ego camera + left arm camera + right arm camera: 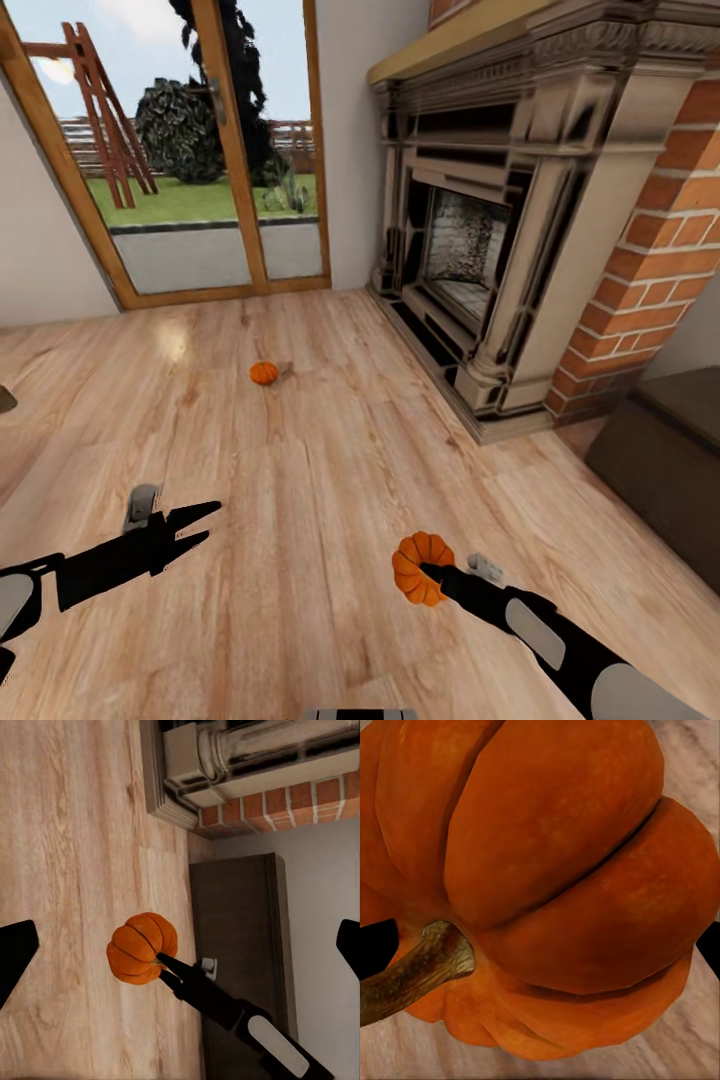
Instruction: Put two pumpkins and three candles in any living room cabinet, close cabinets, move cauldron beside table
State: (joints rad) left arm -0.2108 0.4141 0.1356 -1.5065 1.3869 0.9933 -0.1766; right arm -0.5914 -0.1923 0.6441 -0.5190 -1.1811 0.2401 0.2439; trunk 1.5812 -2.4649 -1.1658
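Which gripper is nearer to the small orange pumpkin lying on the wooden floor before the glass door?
Left. The left gripper is nearer the small orange pumpkin; the right gripper is farther.

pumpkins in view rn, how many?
2. One pumpkin in the right hand; the other pumpkin on the floor near the glass door. No others visible.

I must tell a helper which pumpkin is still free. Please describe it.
Start at the glass patio door. On the wooden floor before it lies a small orange ribbed pumpkin, alone and untouched. The other pumpkin is gripped by the right gripper.
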